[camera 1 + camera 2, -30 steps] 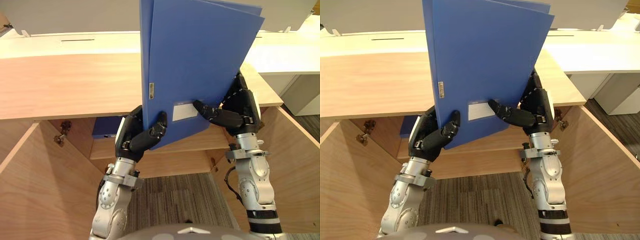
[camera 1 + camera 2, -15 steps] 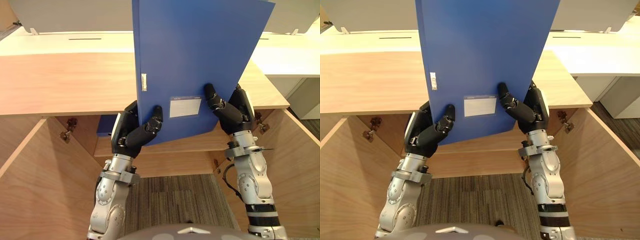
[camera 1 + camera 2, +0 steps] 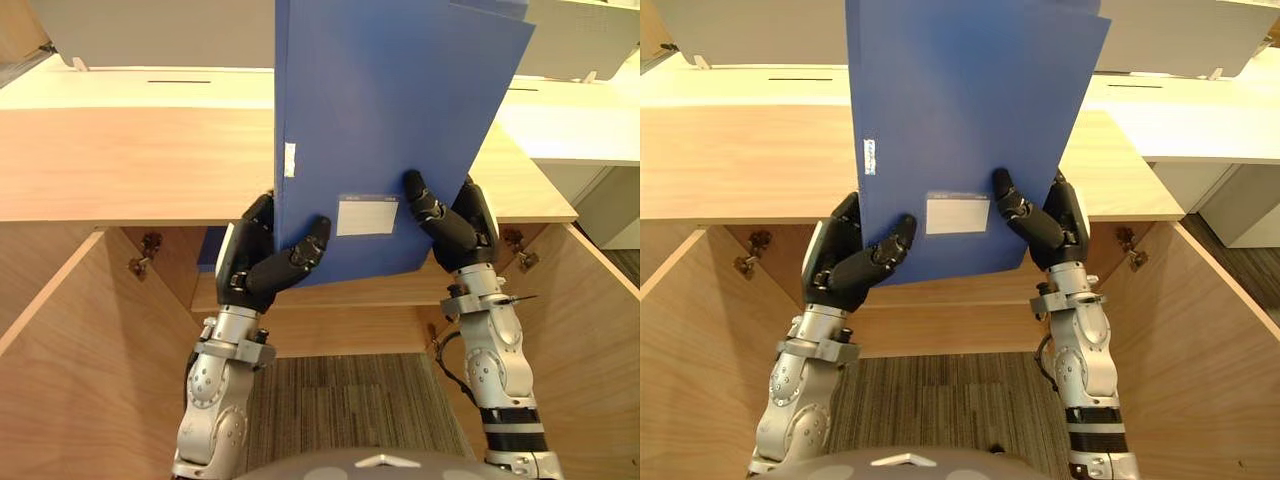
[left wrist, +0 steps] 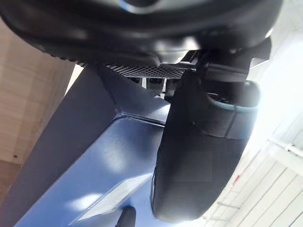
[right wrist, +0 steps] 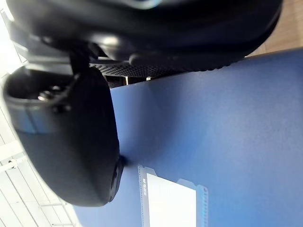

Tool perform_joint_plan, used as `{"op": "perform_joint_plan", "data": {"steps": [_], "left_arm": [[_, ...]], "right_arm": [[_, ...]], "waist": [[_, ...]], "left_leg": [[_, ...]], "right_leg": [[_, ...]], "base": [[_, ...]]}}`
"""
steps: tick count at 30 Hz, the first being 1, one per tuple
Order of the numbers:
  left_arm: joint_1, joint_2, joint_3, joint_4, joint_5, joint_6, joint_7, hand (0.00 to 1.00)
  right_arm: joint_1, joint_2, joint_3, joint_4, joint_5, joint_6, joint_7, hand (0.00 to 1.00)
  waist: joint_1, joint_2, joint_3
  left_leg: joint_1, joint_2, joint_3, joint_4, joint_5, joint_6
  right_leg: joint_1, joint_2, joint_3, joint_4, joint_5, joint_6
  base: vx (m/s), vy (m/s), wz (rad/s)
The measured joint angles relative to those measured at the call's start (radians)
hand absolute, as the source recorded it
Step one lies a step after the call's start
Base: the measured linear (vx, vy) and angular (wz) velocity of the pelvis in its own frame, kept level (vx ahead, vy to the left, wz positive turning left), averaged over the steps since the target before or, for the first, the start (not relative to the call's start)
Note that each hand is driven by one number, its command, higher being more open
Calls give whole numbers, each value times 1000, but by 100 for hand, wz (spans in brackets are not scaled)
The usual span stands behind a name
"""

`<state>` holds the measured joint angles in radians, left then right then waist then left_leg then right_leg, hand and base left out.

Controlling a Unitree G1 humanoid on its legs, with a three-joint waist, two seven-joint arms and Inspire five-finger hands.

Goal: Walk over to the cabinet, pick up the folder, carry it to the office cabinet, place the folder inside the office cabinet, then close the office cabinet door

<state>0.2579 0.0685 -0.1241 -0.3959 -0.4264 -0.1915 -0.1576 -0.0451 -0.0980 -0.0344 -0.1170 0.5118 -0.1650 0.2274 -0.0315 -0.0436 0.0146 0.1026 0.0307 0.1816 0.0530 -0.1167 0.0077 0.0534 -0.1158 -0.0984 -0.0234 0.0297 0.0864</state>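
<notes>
While both arms reach up from below, the left eye view shows the blue folder point(image 3: 400, 120) held upright and slightly tilted above the front edge of the office cabinet's wooden top point(image 3: 130, 160). The left robot hand point(image 3: 265, 265) clamps the folder's lower left corner, thumb across the front cover and fingers behind. The right robot hand point(image 3: 455, 225) pinches the lower right edge the same way, its thumb just beside the white label point(image 3: 367, 214). A small pale tag point(image 3: 290, 160) sits on the spine.

From the right eye view, the cabinet stands open below the folder: the left door point(image 3: 680, 350) and right door point(image 3: 1200, 340) are swung outward, with a hinge point(image 3: 748, 262) at the upper left. An inner shelf point(image 3: 950, 290) runs behind the hands, and grey carpet point(image 3: 950, 400) lies beneath.

Seen in the left wrist view, the dark thumb point(image 4: 203, 151) presses on the blue cover near the spine fold.

Within the right wrist view, the thumb point(image 5: 71, 142) lies flat on the cover, touching it beside the label's corner.
</notes>
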Motion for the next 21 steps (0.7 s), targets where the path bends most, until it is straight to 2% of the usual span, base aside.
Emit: {"op": "perform_joint_plan", "data": {"steps": [7, 13, 18, 21], "left_arm": [[-11, -47, 76, -34, 56, -27, 49, 100], [4, -99, 237, -37, 86, -50, 138, 100], [51, -123, 331, 22, 111, -58, 192, 100], [69, -126, 348, 86, 130, -58, 216, 100]], "right_arm": [[1, 40, -16, 9, -31, 16, -22, 0], [1, 62, -49, -12, -40, 16, -51, 0], [0, 66, -84, -64, -48, 15, -76, 0], [0, 67, -93, -90, -77, 14, -79, 0]], "waist": [[1, -3, -3], [1, -3, -3], [10, -3, -4], [16, -3, -4]], "left_leg": [[-2, 0, -4, -1, 1, 1], [-2, -1, -20, -11, 9, 2], [-3, -2, -35, -22, 18, 1], [-3, -3, -38, -28, 23, 1]], "right_leg": [[0, -1, -4, -1, 0, 0], [4, -2, -16, -1, 0, 0], [5, -4, -28, -1, 0, 0], [4, -4, -32, -1, -1, 0]], "base": [[0, 0, 0], [-6, -18, 8], [-11, -18, 8], [-14, -18, 4]]}}
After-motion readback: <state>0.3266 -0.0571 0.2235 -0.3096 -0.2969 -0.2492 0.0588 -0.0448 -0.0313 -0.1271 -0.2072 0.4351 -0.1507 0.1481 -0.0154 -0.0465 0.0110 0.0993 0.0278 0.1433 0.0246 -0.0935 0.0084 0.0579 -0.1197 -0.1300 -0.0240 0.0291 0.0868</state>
